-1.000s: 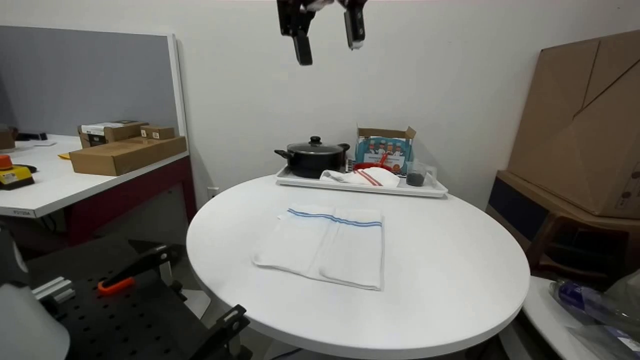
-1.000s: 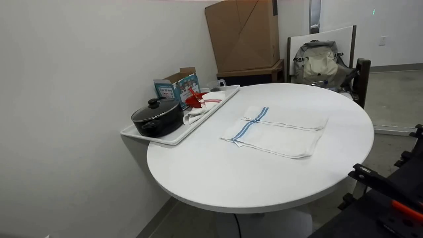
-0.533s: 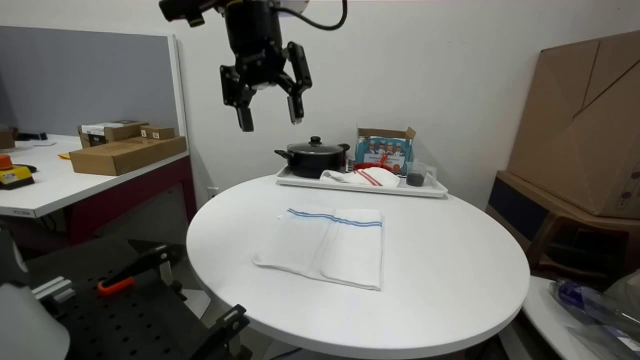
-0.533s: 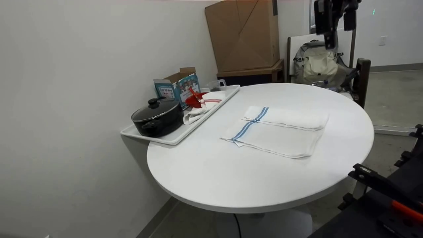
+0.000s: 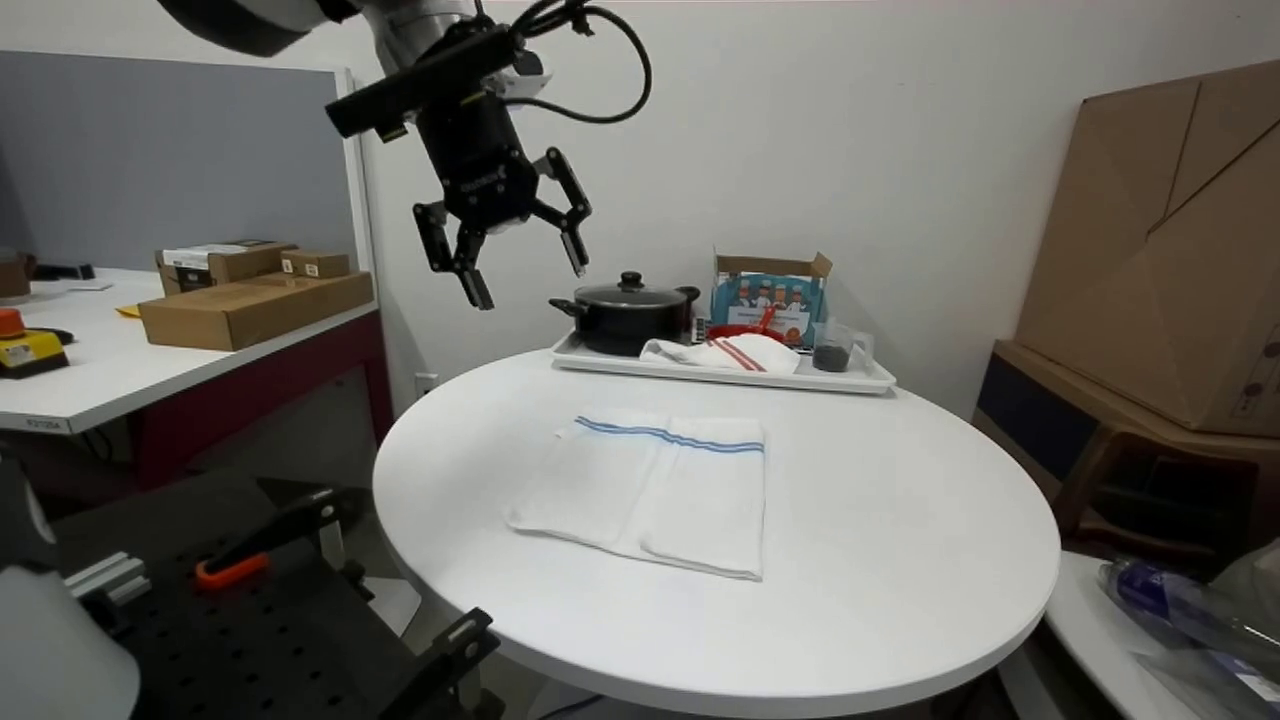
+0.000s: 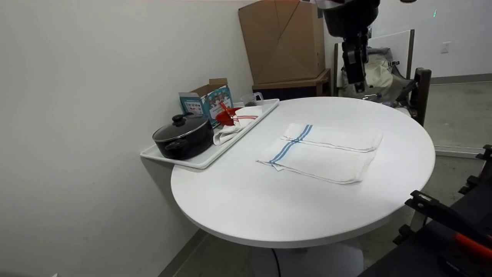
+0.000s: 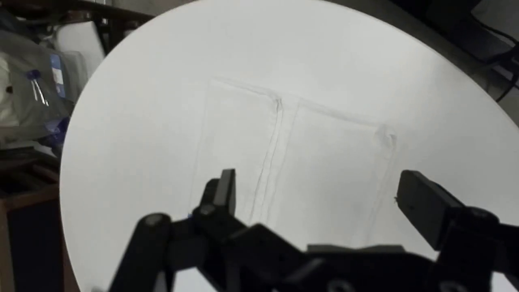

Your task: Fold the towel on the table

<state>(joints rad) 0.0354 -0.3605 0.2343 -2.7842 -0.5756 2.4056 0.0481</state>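
Left to right in an exterior view: the claw [image 5: 530, 275] is seen higher than the tray [image 5: 820, 384] and left of it, spread wide, nothing held, no contact made. The towel [image 5: 620, 490] is laid flat on the round surface [image 5: 880, 530], in front of the tray and apart from it, striped side toward the tray. Its right-hand panel is lapped over, loose edge near the middle. Step, as judged: between folds, one made, the next not begun. For that, the claw should be lowered to the towel's left edge, the layers pinched and carried rightward, the lapped panel left undragged.
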